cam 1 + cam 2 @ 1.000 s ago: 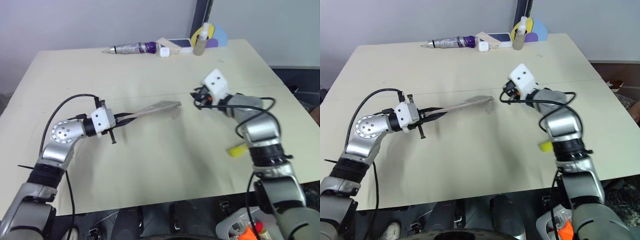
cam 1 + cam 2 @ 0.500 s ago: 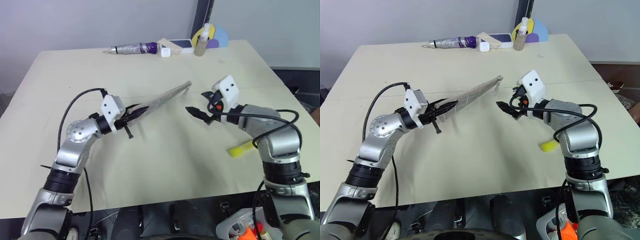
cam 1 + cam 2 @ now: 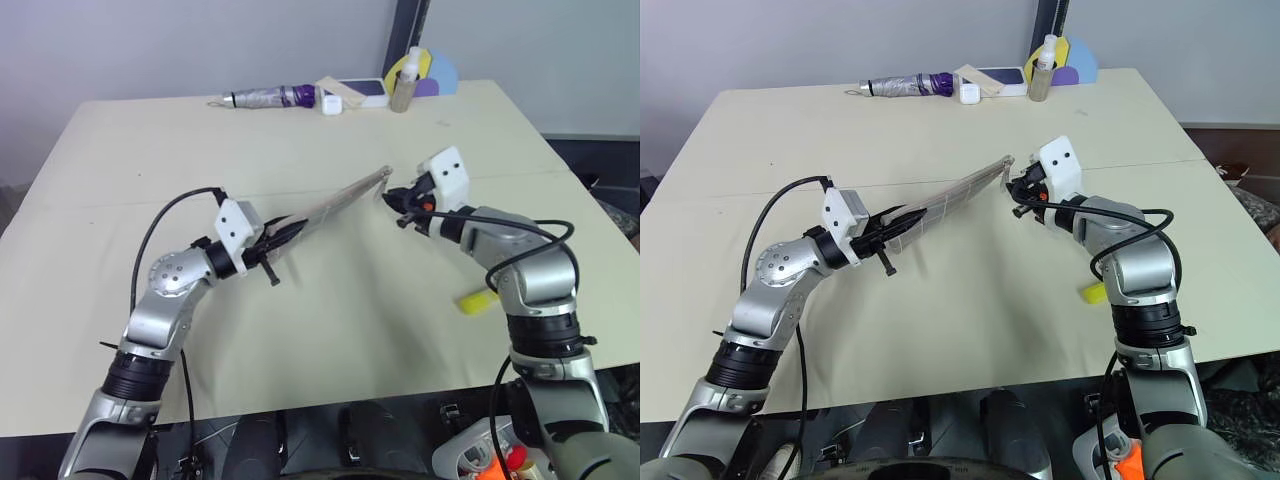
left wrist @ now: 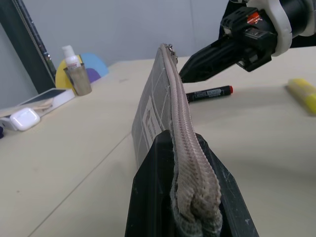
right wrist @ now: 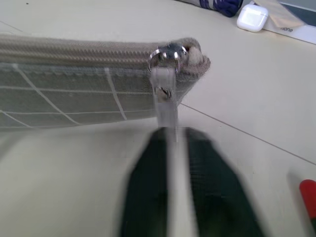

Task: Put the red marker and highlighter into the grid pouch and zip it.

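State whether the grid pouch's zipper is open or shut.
Shut: on the grid pouch the zipper teeth run closed, with the silver pull at its end.

pouch (image 3: 950, 195): 1 | red marker (image 4: 209, 93): 1 | highlighter (image 3: 478, 299): 1 | bottle (image 3: 1041, 68): 1

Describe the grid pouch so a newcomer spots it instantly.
On the beige table, look mid-table between the two arms. The grid pouch is held up off the surface, one end clamped in the left hand. It is flat grey fabric with thin white grid lines and a silver zipper pull.
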Available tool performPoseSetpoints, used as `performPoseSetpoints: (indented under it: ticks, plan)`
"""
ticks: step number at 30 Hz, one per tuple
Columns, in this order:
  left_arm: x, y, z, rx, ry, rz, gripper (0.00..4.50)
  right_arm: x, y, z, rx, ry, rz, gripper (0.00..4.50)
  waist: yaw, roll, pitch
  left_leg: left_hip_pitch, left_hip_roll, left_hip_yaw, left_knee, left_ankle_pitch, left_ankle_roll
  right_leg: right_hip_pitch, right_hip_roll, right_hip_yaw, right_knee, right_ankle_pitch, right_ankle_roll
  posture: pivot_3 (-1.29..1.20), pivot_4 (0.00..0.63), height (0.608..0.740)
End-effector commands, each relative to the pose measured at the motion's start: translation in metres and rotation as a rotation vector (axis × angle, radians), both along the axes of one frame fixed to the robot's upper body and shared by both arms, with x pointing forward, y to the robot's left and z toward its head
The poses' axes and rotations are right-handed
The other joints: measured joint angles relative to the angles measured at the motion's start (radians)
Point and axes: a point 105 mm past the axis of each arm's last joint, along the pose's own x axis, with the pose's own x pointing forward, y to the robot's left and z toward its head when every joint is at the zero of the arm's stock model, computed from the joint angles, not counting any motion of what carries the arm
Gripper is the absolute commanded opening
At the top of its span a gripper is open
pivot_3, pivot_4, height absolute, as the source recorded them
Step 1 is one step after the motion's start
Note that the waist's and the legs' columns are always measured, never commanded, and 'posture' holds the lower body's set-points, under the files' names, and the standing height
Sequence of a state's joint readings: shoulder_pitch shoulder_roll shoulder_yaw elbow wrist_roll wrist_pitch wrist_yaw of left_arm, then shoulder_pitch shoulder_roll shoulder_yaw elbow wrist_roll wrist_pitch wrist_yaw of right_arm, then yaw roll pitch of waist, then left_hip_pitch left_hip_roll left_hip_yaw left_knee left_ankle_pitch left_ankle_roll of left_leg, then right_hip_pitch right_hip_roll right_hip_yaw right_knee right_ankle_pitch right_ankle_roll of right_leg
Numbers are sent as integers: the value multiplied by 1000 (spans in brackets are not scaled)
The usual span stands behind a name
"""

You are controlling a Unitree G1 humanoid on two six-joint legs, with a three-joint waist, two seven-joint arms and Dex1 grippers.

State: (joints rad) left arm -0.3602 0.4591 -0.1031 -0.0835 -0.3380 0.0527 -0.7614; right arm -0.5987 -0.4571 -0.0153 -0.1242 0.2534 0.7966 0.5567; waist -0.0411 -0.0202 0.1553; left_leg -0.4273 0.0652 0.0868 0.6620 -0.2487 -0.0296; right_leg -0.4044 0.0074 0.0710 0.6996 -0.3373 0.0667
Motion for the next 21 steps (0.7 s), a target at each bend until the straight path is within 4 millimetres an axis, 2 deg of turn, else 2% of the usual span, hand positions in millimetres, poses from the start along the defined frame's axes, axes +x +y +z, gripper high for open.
performPoseSetpoints:
  ticks: [1,5,8,11,21]
  plan:
    - [-4,0,13,-14,-54,-5,0,-3,7,16,16,-62,32,20,0,0,0,0,0,0,0,0,0,0,0,0,0,0,0,0,150,740]
    - [-3,1,13,-16,-51,-1,0,-7,10,14,12,-44,60,20,0,0,0,0,0,0,0,0,0,0,0,0,0,0,0,0,150,740]
    - [-1,1,14,-20,-52,0,0,-5,6,14,-2,-46,30,876,0,0,0,0,0,0,0,0,0,0,0,0,0,0,0,0,150,740]
    - [-1,0,14,-21,-53,-2,0,-5,4,13,-30,-55,18,2308,0,0,0,0,0,0,0,0,0,0,0,0,0,0,0,0,150,740]
    - [-2,-3,15,-20,-53,-19,0,-1,2,11,-18,-57,-3,2308,0,0,0,0,0,0,0,0,0,0,0,0,0,0,0,0,150,740]
